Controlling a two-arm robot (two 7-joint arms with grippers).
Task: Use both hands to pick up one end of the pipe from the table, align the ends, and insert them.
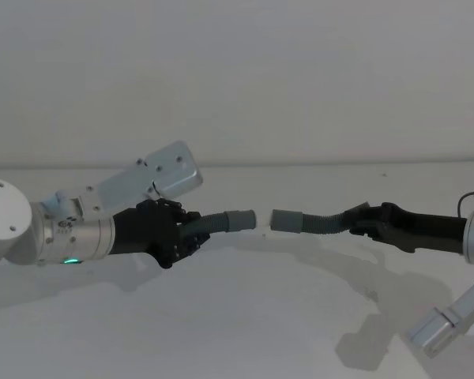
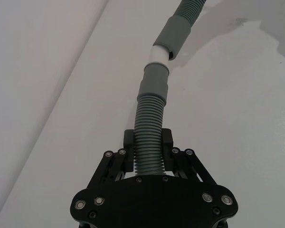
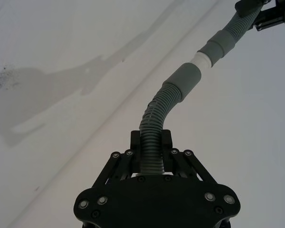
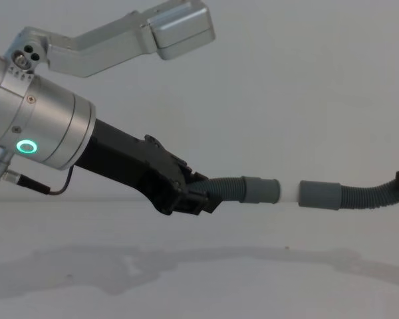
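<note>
Jaws of left black gripper (image 1: pixel 191 230) and right black gripper (image 1: pixel 354 221) clamp dark grey corrugated hose (image 4: pixel 227 187); white-tipped cuff (image 1: pixel 241 220) enters hollow grey cuff (image 1: pixel 288 220), at 3 o'clock of it.

Dark grey ribbed pipe (image 1: pixel 328 223); lighter grey smooth cuffs (image 1: pixel 238 220), one white-tipped; black pincers (image 1: pixel 191 233); green ring (image 4: pixel 27 147); white table (image 1: pixel 245 316).

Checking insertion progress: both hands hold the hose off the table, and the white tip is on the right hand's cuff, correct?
No, the white tip is on the left hand's cuff, as the chest view shows. Both hands, including the right hand, do hold the hose off the table.
</note>
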